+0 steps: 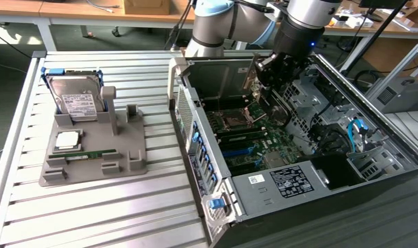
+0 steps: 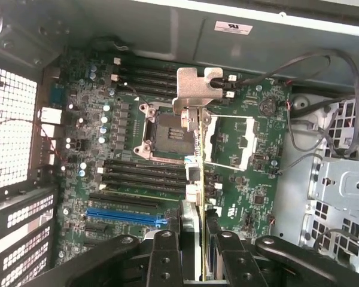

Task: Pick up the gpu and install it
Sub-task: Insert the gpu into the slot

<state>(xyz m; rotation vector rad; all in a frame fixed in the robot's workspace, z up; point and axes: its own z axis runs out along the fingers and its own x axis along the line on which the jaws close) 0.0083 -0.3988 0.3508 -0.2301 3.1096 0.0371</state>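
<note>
The claw [image 2: 195, 230] was clamped on the gpu [image 2: 194, 170], held edge-on above the motherboard [image 2: 125, 149] inside the open computer case [image 1: 278, 181], its silver bracket [image 2: 194, 89] farthest from the claw. Beside the case, a grey tray [image 1: 126, 139] held a hard drive [image 1: 74, 98], a processor chip [image 1: 67, 139] and a memory stick [image 1: 84, 154].

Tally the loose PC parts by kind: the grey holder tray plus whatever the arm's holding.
Silver hard drive with white label: 1
Square silver processor chip: 1
Narrow green memory stick: 1
Green gpu card with silver bracket: 1
Total: 4
</note>
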